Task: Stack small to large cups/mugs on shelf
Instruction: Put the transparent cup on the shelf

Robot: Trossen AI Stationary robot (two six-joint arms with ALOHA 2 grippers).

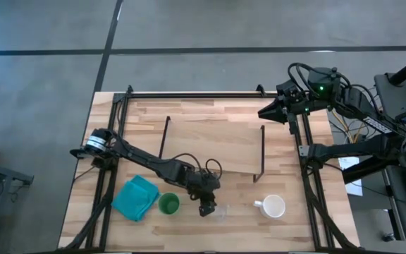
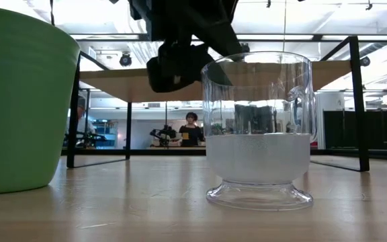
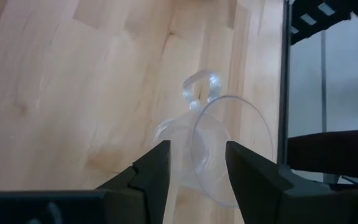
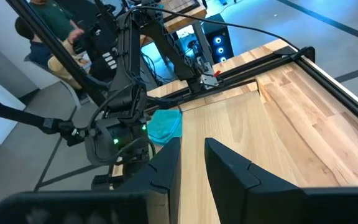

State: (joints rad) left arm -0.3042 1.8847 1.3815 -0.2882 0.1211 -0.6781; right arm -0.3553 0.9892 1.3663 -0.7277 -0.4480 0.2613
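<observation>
Your left gripper (image 1: 206,209) sits low and centre in the high view, hanging over the clear glass cup (image 1: 220,212). In the left wrist view its fingers (image 3: 156,168) are parted to much less than the cup's width, one on each side of the near rim, and hold nothing yet.

Expect the clear glass cup to be light, rigid, slick and probably breakable. It has a flared foot, a thin wall and a small handle on the side away from the fingers. You would likely do best to pinch across the rim wall with modest force, or span the body above the foot; a hard squeeze risks it squirting out or cracking. The low view shows a frosted band across its lower half, and I cannot tell whether that is contents or finish.

The green cup (image 1: 168,204) stands just left of the gripper, upright, and nothing shows inside it. It looks like thick plastic or ceramic, so it should tolerate a firmer grip. The white mug (image 1: 273,207) stands at lower right, apart from the others, handle pointing left, interior bare.

The shelf (image 1: 213,144) fills the middle of the table with nothing on it; no cup is stacked yet.

Your right gripper (image 1: 272,111) waits at upper right over the table's edge, fingers slightly apart and holding nothing.
</observation>
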